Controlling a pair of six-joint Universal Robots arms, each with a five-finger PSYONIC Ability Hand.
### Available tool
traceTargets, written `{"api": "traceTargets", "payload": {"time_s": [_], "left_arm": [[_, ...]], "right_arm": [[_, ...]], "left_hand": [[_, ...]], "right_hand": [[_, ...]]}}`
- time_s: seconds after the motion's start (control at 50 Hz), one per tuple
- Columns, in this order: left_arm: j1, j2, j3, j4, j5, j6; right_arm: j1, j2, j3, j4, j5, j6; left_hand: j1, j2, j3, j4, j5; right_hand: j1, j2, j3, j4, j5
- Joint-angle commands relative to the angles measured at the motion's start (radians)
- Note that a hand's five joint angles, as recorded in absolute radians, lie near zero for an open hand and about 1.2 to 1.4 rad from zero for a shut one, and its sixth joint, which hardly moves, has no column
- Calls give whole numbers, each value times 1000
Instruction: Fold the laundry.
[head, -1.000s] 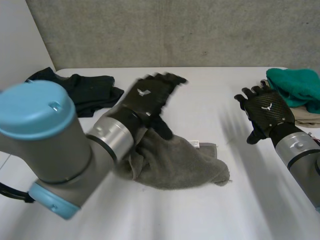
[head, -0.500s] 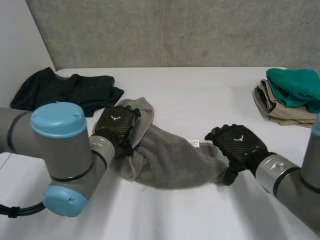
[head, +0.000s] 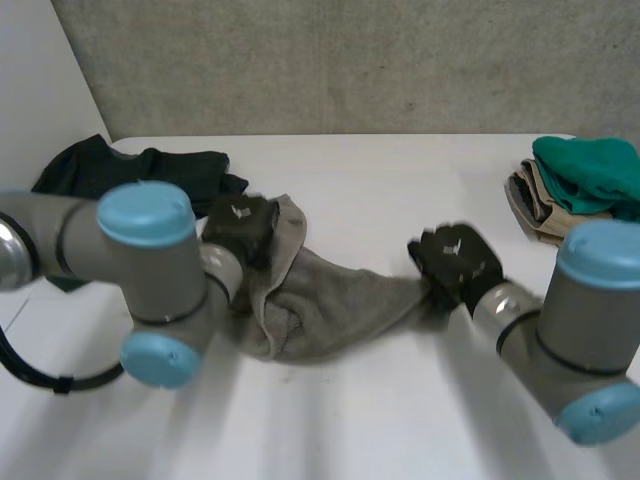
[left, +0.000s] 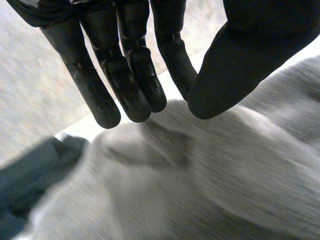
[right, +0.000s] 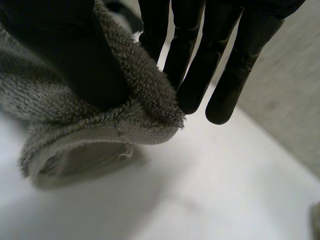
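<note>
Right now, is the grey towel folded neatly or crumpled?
Crumpled: the grey towel lies bunched and wrinkled, with no tidy layers; the right hand pinches its hemmed edge.

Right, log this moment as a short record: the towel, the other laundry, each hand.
towel: grey, unfolded, bunched, lying across the middle of the table
dark clothes: loose heap at the far left corner
folded stack: far right edge, teal piece on top
left hand: on the towel's end nearest the dark clothes
right hand: thumb and fingers pinch the towel's other end at its hem
</note>
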Motion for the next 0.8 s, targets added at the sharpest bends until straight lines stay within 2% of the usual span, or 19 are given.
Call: {"api": "traceTargets", "payload": {"time_s": [0.02, 0.14, 0.28, 0.3, 0.32, 0.38, 0.42, 0.6, 0.72, 0.8], "left_arm": [[75, 130, 136, 6, 4, 76], [100, 265, 122, 9, 12, 70], [87, 314, 18, 9, 14, 66], [83, 316, -11, 9, 15, 63], [80, 316, -25, 9, 15, 59], [52, 305, -71, 15, 24, 52], [37, 296, -85, 23, 38, 52], [14, 75, -77, 155, 155, 58], [12, -75, 29, 324, 205, 59], [12, -151, 93, 361, 339, 59]], "right_arm": [[-11, -87, -163, 7, 22, 2], [-12, -198, -218, 13, 39, 2], [-11, -258, -203, 53, 27, 0], [-11, -261, -203, 55, 25, 0], [-11, -262, -203, 56, 25, -1], [-5, -264, -203, 58, 22, -1], [0, -265, -201, 58, 22, -1], [3, -298, -193, 91, 22, -3], [6, -350, -164, 122, 18, -1], [8, -396, -143, 127, 4, 2]], "left_hand": [[242, 205, 209, 200, 240], [242, 205, 209, 200, 240], [216, 179, 183, 174, 215], [-86, -123, -120, -128, -88], [-296, -333, -329, -337, -297], [-819, -856, -852, -860, -820], [-914, -951, -947, -956, -916], [-912, -948, -945, -953, -913], [-903, -940, -936, -944, -904], [-897, -934, -930, -939, -898]], "right_hand": [[429, 223, 220, 210, 255], [429, 223, 220, 210, 255], [429, 223, 220, 210, 255], [429, 223, 220, 210, 255], [429, 223, 220, 210, 255], [429, 223, 220, 210, 255], [429, 223, 220, 210, 255], [429, 223, 220, 210, 255], [429, 223, 220, 210, 255], [429, 223, 220, 210, 255]]}}
